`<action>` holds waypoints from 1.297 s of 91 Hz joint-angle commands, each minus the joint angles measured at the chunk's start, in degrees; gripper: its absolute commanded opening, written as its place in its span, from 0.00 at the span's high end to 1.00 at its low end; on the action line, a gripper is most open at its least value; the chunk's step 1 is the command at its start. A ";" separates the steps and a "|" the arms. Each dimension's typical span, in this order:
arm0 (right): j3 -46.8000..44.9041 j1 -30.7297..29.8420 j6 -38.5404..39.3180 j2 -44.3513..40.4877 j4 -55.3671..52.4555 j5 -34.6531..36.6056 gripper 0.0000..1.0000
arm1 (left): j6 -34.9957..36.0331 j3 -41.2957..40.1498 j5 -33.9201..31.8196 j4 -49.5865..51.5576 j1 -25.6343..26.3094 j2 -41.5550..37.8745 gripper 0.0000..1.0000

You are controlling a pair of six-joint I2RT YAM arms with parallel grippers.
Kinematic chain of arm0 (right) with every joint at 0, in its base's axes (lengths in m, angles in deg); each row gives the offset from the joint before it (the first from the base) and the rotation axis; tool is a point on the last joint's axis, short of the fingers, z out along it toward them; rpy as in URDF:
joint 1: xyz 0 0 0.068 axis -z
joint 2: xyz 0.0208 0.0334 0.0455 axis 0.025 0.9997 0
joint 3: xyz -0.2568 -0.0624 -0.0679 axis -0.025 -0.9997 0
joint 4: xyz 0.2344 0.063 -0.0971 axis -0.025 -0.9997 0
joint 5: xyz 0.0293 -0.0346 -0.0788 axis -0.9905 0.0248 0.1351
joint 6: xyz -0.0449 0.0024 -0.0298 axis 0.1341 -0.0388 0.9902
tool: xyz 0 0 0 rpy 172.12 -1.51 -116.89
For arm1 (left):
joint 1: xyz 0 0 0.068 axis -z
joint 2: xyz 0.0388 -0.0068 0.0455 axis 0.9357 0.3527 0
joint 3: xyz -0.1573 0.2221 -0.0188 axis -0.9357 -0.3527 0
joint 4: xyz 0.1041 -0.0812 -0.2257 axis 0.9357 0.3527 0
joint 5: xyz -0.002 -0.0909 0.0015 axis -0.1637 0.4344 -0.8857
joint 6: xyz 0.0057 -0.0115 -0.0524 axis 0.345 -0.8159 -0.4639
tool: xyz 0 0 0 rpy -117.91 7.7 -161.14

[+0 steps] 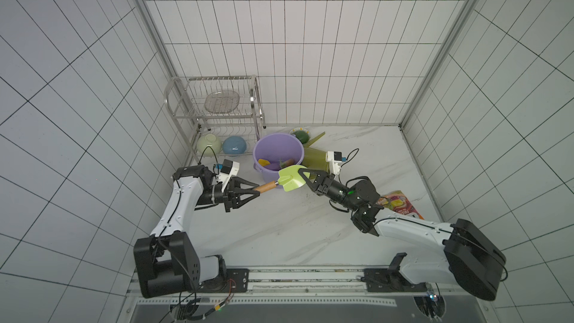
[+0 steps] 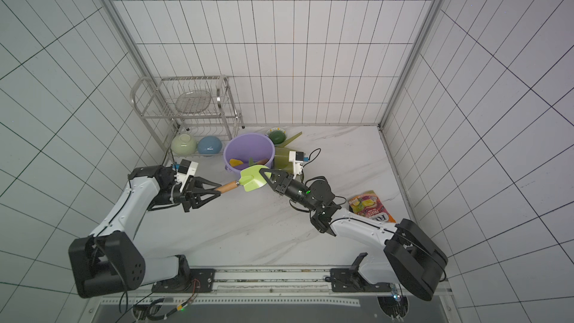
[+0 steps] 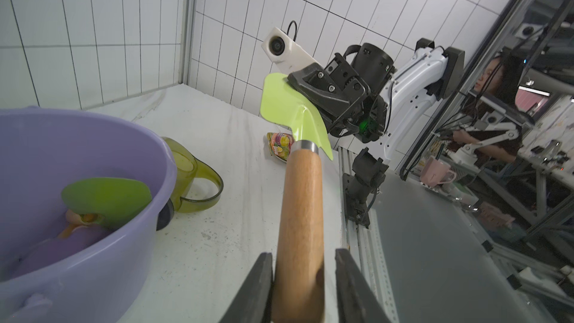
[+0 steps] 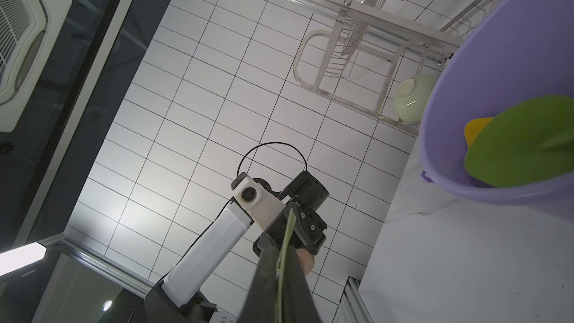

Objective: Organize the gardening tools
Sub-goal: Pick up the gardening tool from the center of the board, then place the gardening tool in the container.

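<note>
Top view, "FRUITS" snack packet (image 2: pixel 371 208), right fingers (image 2: pixel 275 178) pinching pale trowel (image 2: pixel 252 179)

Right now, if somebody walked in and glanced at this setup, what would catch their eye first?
The pale green trowel, held in the air between both arms at the near rim of the purple bucket: the right gripper pinches its blade while the left gripper stands loosely around its wooden handle. Next, the bucket itself, holding a yellow trowel and a bright green trowel, with the olive watering can beside it.
</note>
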 commanded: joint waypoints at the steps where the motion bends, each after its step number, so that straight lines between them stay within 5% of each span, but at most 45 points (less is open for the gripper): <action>1: 2.77 0.93 3.94 -2.26 -6.03 -1.61 1.00 | 3.59 -0.32 -0.25 7.04 -0.28 -1.65 0.49; 21: 9.99 2.55 13.29 -7.02 -22.85 -4.83 1.00 | 4.60 -0.33 -2.01 6.98 -1.23 -3.77 0.27; 38: 22.17 3.58 27.58 -8.58 -48.84 -4.15 1.00 | 4.12 -0.56 -3.58 6.97 -1.89 -3.84 0.21; 73: 53.25 4.23 59.42 6.19 -80.85 2.51 1.00 | -0.74 0.37 -7.51 5.60 -2.48 -5.12 0.08; 83: 60.33 4.69 64.53 11.46 -84.32 4.09 1.00 | -10.75 -0.93 -9.18 -3.25 -2.56 -8.50 0.07; 102: 68.90 5.12 69.68 21.25 -85.79 4.67 1.00 | -49.18 -9.62 -16.64 -39.35 -2.56 -21.57 0.04; 118: 74.72 5.14 73.44 28.51 -85.61 5.19 1.00 | -49.19 -9.87 -18.50 -37.84 -2.56 -20.73 0.04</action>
